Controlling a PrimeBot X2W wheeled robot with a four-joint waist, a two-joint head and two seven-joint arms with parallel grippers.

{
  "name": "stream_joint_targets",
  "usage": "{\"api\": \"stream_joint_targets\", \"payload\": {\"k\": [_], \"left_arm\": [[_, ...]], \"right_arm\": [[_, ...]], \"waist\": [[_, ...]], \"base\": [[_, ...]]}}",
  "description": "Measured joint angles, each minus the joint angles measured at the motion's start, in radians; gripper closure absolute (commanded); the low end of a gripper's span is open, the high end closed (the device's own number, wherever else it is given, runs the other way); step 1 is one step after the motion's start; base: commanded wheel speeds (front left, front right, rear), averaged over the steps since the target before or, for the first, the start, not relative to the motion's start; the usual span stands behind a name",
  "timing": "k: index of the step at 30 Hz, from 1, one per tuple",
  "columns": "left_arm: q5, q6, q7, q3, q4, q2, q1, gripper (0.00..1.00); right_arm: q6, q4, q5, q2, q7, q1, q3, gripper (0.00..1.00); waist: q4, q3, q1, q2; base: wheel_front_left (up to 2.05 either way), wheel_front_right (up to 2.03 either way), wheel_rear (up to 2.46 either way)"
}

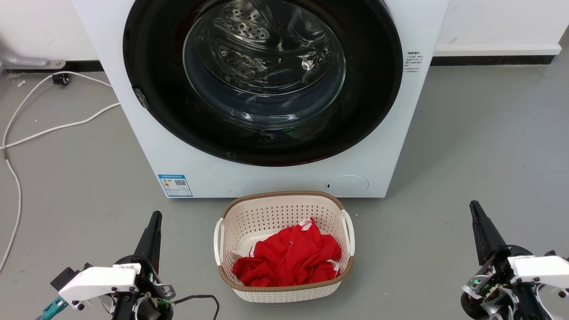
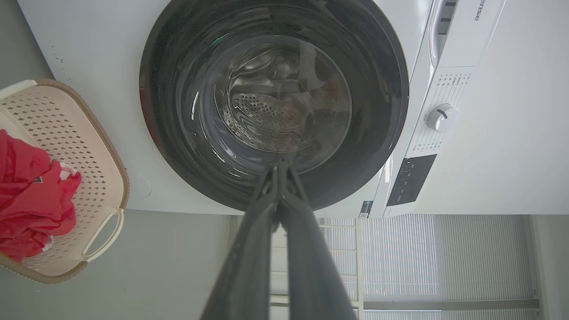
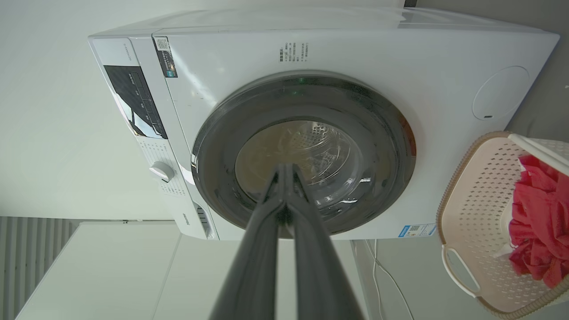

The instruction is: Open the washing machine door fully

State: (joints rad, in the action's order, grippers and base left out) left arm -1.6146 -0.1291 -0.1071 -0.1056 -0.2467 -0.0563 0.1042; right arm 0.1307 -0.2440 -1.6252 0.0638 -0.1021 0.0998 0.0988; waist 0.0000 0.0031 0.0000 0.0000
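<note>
head view: the washing machine (image 1: 266, 180) fills the top half. the washing machine door (image 1: 264, 75) sits shut and flush on its front, a glossy black ring round bulging clear glass, with the steel drum (image 1: 240, 26) showing through. there's a small grey catch (image 1: 141, 98) at the door's 9 o'clock edge, probably the spot to pull. the left claw (image 1: 155, 220) at 7 o'clock and the right claw (image 1: 476, 211) at 5 o'clock are held up level at about door height, well apart from the door. my guess is that's so they don't bump the basket (image 1: 284, 194) of red clothes (image 1: 289, 260) at 6.

left wrist view: left claw clenched, empty, aimed at the door's lower glass.

right wrist view: same deal, right claw clenched on nothing, door not yet opened.
</note>
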Motion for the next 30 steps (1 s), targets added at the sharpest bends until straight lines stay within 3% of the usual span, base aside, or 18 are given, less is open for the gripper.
{"api": "stream_joint_targets", "payload": {"k": [17, 18, 30], "left_arm": [[0.000, 0.000, -0.002, -0.002, 0.000, 0.001, 0.000, 1.00], [0.000, 0.000, -0.002, -0.001, -0.003, 0.002, -0.001, 0.00], [0.033, 0.001, 0.042, 0.035, -0.012, 0.008, -0.029, 0.00]], "right_arm": [[0.000, 0.000, 0.003, -0.002, -0.002, 0.000, 0.004, 1.00], [0.000, -0.003, 0.003, -0.002, -0.001, -0.002, 0.004, 0.00], [0.000, 0.005, 0.018, -0.007, 0.042, -0.039, -0.028, 0.00]], "waist": [[0.000, 0.000, 0.0000, 0.0000], [0.000, 0.000, 0.0000, 0.0000], [-0.001, 0.000, 0.0001, 0.0000]], "base": [[0.00, 0.00, 0.00], [0.00, 0.00, 0.00], [0.00, 0.00, 0.00]]}}
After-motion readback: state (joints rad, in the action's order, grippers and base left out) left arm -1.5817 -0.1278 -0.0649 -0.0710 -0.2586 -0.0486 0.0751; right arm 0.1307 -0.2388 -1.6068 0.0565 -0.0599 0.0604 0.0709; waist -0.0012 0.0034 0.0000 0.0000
